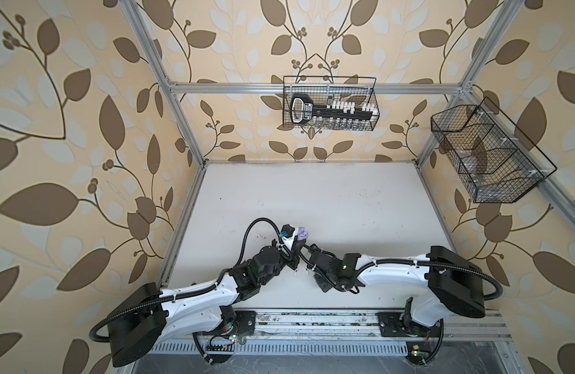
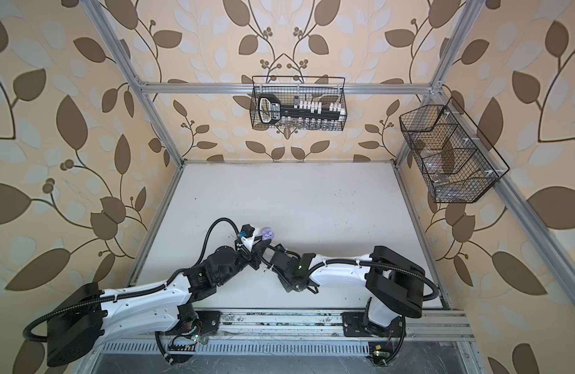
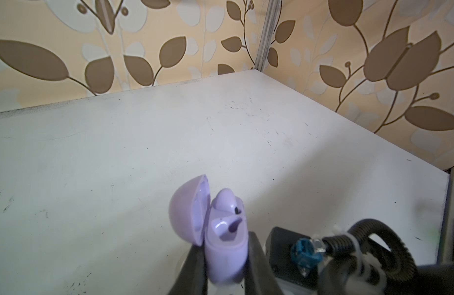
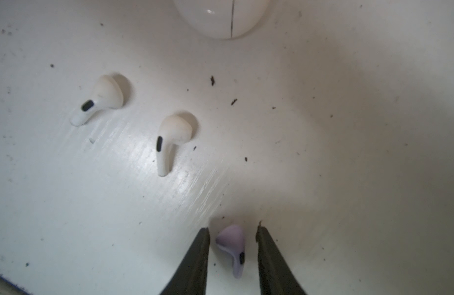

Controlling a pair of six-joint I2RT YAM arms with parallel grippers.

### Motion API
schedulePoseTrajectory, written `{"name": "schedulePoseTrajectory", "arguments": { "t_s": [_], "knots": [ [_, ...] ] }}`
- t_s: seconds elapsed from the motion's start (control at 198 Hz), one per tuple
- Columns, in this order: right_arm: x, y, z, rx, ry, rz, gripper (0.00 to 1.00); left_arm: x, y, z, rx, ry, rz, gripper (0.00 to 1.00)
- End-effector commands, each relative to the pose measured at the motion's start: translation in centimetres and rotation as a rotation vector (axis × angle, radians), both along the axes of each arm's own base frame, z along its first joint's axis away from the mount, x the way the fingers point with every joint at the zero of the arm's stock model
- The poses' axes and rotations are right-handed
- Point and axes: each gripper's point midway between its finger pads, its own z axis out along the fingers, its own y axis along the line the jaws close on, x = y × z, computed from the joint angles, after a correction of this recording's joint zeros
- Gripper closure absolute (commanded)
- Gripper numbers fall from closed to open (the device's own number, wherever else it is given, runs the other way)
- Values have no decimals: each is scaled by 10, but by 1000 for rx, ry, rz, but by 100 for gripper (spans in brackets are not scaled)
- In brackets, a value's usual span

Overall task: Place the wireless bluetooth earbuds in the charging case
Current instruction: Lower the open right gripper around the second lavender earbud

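My left gripper [image 3: 224,258] is shut on the body of a lilac charging case [image 3: 225,245], held above the table with its lid [image 3: 187,212] swung open. One lilac earbud [image 3: 227,201] sits in the case, beside an empty socket. In both top views the case [image 1: 301,233] [image 2: 267,233] shows near the table's middle. My right gripper [image 4: 232,229] is down at the table, open, with a second lilac earbud [image 4: 233,245] lying between its fingers and a gap on each side. Two white earbuds [image 4: 103,98] [image 4: 172,138] lie loose nearby.
A closed white round case [image 4: 222,15] rests on the white table [image 1: 312,200] beyond the white earbuds. Both wrists meet close together mid-table. A wire basket [image 1: 331,103] hangs on the back rail and another [image 1: 486,155] on the right rail.
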Motion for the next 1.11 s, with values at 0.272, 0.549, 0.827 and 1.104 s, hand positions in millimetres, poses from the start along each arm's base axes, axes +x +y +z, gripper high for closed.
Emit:
{"name": "schedulePoseTrajectory", "arguments": {
  "t_s": [0.272,0.549,0.827,1.104],
  "knots": [
    [5,4,0,-27,-12,16,69,4,1,11,-34,-17,9,100],
    [6,4,-2,-37,-10,19,71,5,1,10,-33,-14,9,100],
    [4,-1,-3,-44,-3,20,73,5,1,11,-34,-15,9,100],
    [2,-5,-2,-44,-3,16,72,5,1,10,-35,-12,7,100]
  ]
}}
